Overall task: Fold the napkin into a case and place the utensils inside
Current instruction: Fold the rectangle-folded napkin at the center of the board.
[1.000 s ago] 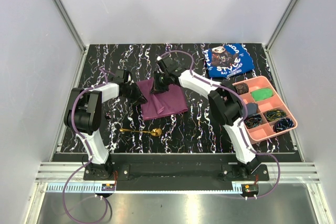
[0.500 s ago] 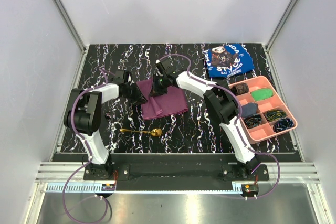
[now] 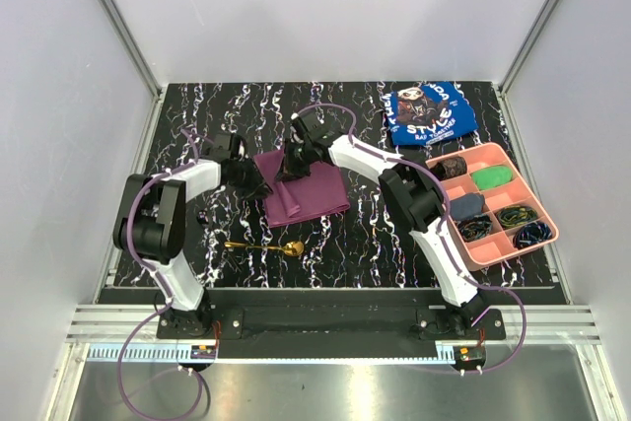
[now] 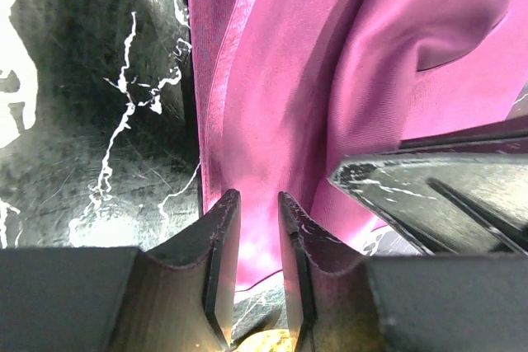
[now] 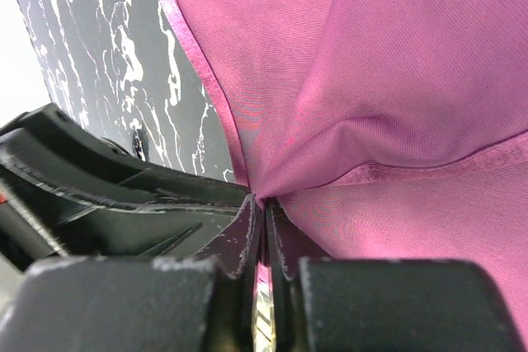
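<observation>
Well, the right gripper point(image 5: 262, 204) has its jaws all but closed on a pinch of the napkin point(image 5: 396, 63). The plum cloth puckers into a point right at the tips, and creases fan out from there across the fabric ahead of them.

Close by, the left gripper point(image 4: 257, 197) sits at the napkin's left edge with its jaws a narrow gap apart. Purple cloth shows through that gap and runs on ahead of the tips, but I can't tell whether the fingers point(image 4: 221, 237) actually press on it. To the left of those jaws is the black marbled table point(image 4: 99, 121).

From above, the napkin spreads away from both sets of jaws, toward the arms' bases and to the right. The gold spoon point(image 3: 266, 245) lies on the table on the base side of both jaws, apart from the napkin's near edge. Well off to the right of the right jaws sit a blue cloth point(image 3: 429, 112) with white lettering and a pink tray point(image 3: 513, 251).
</observation>
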Controlling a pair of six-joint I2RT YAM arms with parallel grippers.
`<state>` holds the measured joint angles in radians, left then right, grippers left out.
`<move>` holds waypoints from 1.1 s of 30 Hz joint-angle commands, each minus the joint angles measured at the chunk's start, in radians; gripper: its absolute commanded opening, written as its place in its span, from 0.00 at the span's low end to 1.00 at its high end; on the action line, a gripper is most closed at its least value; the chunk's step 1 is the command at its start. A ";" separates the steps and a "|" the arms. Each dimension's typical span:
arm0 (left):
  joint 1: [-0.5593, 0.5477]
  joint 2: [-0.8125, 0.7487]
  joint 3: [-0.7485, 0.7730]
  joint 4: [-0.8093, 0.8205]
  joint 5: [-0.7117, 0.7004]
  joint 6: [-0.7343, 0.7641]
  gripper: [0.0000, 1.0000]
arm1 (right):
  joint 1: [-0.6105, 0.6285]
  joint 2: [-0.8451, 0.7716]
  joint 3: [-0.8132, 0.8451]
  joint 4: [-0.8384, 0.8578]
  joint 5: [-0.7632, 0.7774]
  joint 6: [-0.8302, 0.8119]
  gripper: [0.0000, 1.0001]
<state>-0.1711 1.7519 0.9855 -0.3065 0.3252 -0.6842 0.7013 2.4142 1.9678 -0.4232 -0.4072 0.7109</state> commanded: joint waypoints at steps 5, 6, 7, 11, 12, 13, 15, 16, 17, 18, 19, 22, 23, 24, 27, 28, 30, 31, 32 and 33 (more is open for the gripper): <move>0.050 -0.106 -0.004 -0.028 -0.046 0.025 0.29 | 0.013 0.014 0.066 0.024 -0.093 0.001 0.26; 0.061 -0.129 -0.008 -0.031 -0.048 0.028 0.29 | 0.012 0.016 0.083 0.021 -0.108 -0.004 0.29; 0.070 -0.141 -0.010 -0.029 -0.046 0.032 0.29 | 0.012 0.014 0.092 0.018 -0.119 -0.005 0.33; 0.094 -0.173 -0.001 -0.046 -0.038 0.064 0.37 | 0.013 0.009 0.137 0.008 -0.178 -0.010 0.47; 0.094 -0.180 0.004 -0.048 -0.032 0.067 0.40 | 0.010 0.014 0.170 -0.006 -0.188 -0.014 0.49; 0.094 -0.181 0.005 -0.048 -0.022 0.068 0.41 | 0.009 0.011 0.183 -0.023 -0.188 -0.024 0.50; 0.093 -0.184 0.010 -0.043 -0.008 0.071 0.44 | 0.004 -0.009 0.181 -0.052 -0.171 -0.051 0.58; 0.093 -0.184 0.013 -0.042 0.003 0.074 0.45 | 0.004 -0.030 0.177 -0.055 -0.165 -0.057 0.61; 0.093 -0.184 0.018 -0.043 0.008 0.080 0.46 | 0.001 -0.036 0.172 -0.060 -0.165 -0.059 0.63; 0.093 -0.181 0.030 -0.045 0.011 0.080 0.46 | -0.002 -0.036 0.180 -0.068 -0.171 -0.068 0.66; 0.093 -0.181 0.038 -0.048 0.018 0.084 0.47 | -0.005 -0.032 0.189 -0.101 -0.174 -0.071 0.66; 0.090 -0.190 0.062 -0.059 0.015 0.094 0.48 | -0.013 -0.040 0.180 -0.141 -0.154 -0.113 0.69; 0.088 -0.195 0.074 -0.066 0.017 0.101 0.49 | -0.014 -0.044 0.157 -0.143 -0.154 -0.125 0.70; 0.087 -0.195 0.082 -0.068 0.014 0.107 0.50 | -0.016 -0.061 0.145 -0.143 -0.159 -0.132 0.71; 0.067 -0.160 0.139 -0.100 0.008 0.146 0.54 | -0.039 -0.139 0.047 -0.135 -0.101 -0.163 0.71; 0.047 -0.146 0.162 -0.130 0.002 0.162 0.54 | -0.055 -0.159 0.020 -0.121 -0.087 -0.169 0.72; 0.016 -0.105 0.220 -0.151 -0.046 0.179 0.55 | -0.080 -0.202 -0.039 -0.115 -0.096 -0.177 0.72; -0.017 -0.088 0.241 -0.179 -0.066 0.199 0.55 | -0.106 -0.219 -0.062 -0.108 -0.100 -0.179 0.72; -0.036 -0.053 0.289 -0.195 -0.086 0.212 0.56 | -0.120 -0.236 -0.119 -0.101 -0.101 -0.180 0.72; -0.053 -0.031 0.317 -0.213 -0.135 0.225 0.56 | -0.134 -0.275 -0.148 -0.092 -0.097 -0.180 0.71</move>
<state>-0.1490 1.6470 1.1755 -0.4660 0.2924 -0.5396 0.6357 2.3024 1.9133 -0.5385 -0.5179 0.5694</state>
